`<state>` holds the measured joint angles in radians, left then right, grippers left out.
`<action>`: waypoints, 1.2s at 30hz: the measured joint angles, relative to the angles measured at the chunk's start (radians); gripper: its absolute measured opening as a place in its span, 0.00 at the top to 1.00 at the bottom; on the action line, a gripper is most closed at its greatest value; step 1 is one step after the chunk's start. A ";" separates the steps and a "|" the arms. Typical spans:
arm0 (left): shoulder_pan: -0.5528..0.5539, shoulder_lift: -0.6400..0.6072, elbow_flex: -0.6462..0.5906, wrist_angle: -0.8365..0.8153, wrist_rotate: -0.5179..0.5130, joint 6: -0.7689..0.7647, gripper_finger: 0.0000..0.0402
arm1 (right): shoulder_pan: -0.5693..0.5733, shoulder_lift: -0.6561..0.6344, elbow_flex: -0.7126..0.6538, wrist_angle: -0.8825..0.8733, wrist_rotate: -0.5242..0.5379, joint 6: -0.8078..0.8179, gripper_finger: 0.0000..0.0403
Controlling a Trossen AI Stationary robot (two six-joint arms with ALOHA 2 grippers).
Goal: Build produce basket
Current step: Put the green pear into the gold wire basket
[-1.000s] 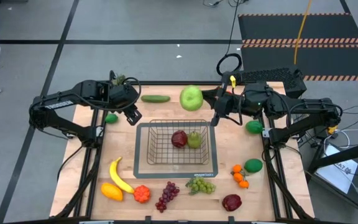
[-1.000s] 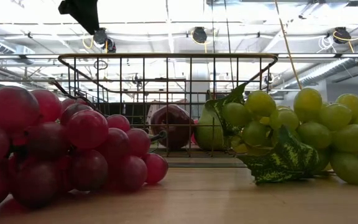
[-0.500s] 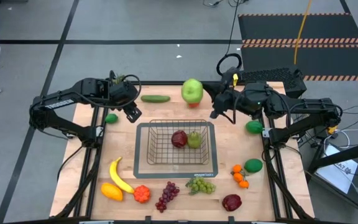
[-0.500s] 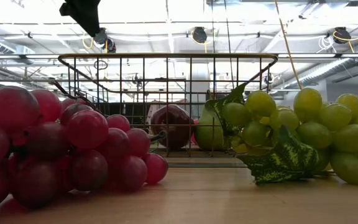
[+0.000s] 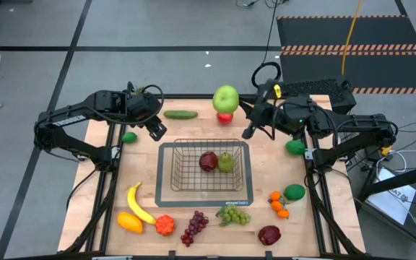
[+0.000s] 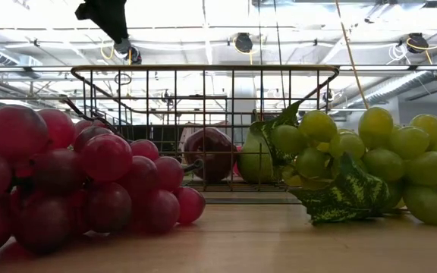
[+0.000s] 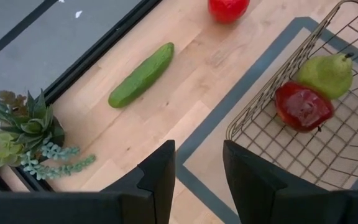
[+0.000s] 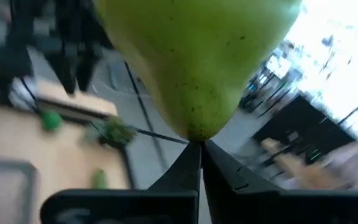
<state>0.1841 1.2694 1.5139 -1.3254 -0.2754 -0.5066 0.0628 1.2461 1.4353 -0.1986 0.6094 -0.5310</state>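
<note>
Lifted green pear [image 5: 226,97] farther from wire basket [image 5: 204,150] since earlier, pinched by stem in right gripper [image 5: 245,133]. Left gripper [image 7: 197,180] narrowly parted, empty, near cucumber [image 7: 141,74].

Table [image 5: 266,162]: light wood top, dark frame. Small artificial succulent plant [image 7: 18,133] at the table's far left corner. Grey tiled floor [image 5: 157,29] beyond; black mat with striped edges [image 5: 352,32] at far right; yellow cable [image 5: 349,36] across it.
</note>
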 joint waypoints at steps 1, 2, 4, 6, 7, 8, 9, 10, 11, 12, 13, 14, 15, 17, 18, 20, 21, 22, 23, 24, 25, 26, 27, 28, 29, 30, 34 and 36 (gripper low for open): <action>0.000 0.000 0.000 0.000 0.005 0.000 0.66 | 0.006 0.000 0.000 0.000 0.000 0.075 1.00; 0.000 0.000 0.000 0.000 0.007 0.000 0.66 | 0.015 0.000 0.000 0.000 0.000 0.148 1.00; -0.003 0.000 0.000 0.000 0.009 0.000 0.66 | 0.032 0.000 0.000 0.000 0.000 0.292 1.00; -0.005 0.000 0.000 0.000 0.009 0.000 0.66 | 0.051 0.000 0.000 0.000 0.000 0.425 1.00; -0.005 0.000 0.000 0.000 0.009 0.001 0.66 | 0.060 0.000 0.000 0.000 -0.001 0.486 1.00; -0.005 0.000 0.000 0.000 0.009 0.002 0.66 | 0.069 0.000 0.000 0.000 0.000 0.542 1.00; -0.006 0.000 0.000 0.000 0.009 0.002 0.66 | 0.078 0.000 0.000 0.000 0.000 0.594 1.00; -0.006 0.000 0.000 0.000 0.009 0.003 0.66 | 0.087 0.000 0.000 0.000 0.000 0.644 1.00; -0.006 0.000 0.000 0.000 0.009 0.004 0.66 | 0.094 0.000 0.000 0.000 0.000 0.696 1.00; -0.006 0.000 0.000 0.000 0.009 0.004 0.66 | 0.102 0.000 0.000 0.000 0.000 0.747 1.00; -0.006 0.000 0.000 0.000 0.009 0.004 0.66 | 0.108 0.000 0.000 0.000 0.000 0.797 1.00; -0.006 0.000 0.000 0.000 0.009 0.003 0.66 | 0.115 0.000 0.000 0.000 0.000 0.851 1.00; -0.006 0.000 0.000 0.000 0.009 0.003 0.66 | 0.119 0.000 0.000 0.000 0.000 0.902 1.00; -0.006 0.000 0.000 0.000 0.009 0.000 0.66 | 0.129 0.000 0.000 0.000 0.000 1.003 1.00; -0.006 0.000 0.000 -0.001 0.009 0.000 0.66 | 0.134 0.000 0.000 0.000 0.000 1.049 1.00; -0.006 0.000 0.000 -0.001 0.009 0.000 0.66 | 0.142 0.000 0.000 0.000 0.000 1.132 1.00; -0.006 0.000 0.000 -0.001 0.009 0.001 0.66 | 0.147 0.000 0.000 0.000 0.000 1.167 1.00; -0.006 0.000 0.000 -0.001 0.009 0.003 0.66 | 0.152 0.000 0.000 0.000 0.000 1.200 1.00; -0.006 0.000 0.000 -0.001 0.009 0.004 0.66 | 0.157 0.000 0.000 0.000 -0.001 1.232 1.00; -0.006 0.000 0.000 -0.001 0.009 0.004 0.66 | 0.162 0.000 0.000 0.000 -0.001 1.262 1.00; -0.006 0.000 0.000 -0.001 0.009 0.004 0.66 | 0.167 0.000 0.000 0.000 -0.001 1.290 1.00; -0.006 0.000 0.000 -0.001 0.009 0.003 0.66 | 0.172 0.000 0.000 0.000 -0.001 1.317 1.00; -0.006 0.000 0.000 -0.001 0.009 0.001 0.66 | 0.178 0.000 0.000 0.000 -0.001 1.342 1.00; -0.006 0.000 0.000 -0.001 0.009 -0.001 0.66 | 0.183 0.000 0.000 0.000 -0.001 1.364 1.00; -0.006 0.000 0.000 -0.001 0.009 -0.003 0.66 | 0.189 0.000 0.000 0.000 -0.002 1.385 1.00; -0.006 0.000 0.000 -0.001 0.009 -0.004 0.66 | 0.196 0.000 0.000 0.000 -0.002 1.405 1.00; -0.006 0.000 0.000 -0.001 0.009 -0.017 0.66 | 0.220 0.000 0.000 -0.003 -0.007 1.436 1.00; -0.006 0.000 0.000 -0.001 0.009 -0.024 0.66 | 0.227 0.000 0.000 -0.014 -0.009 1.437 1.00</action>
<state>0.1783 1.2694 1.5139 -1.3266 -0.2665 -0.5310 0.2896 1.2461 1.4353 -0.2124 0.6004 0.9063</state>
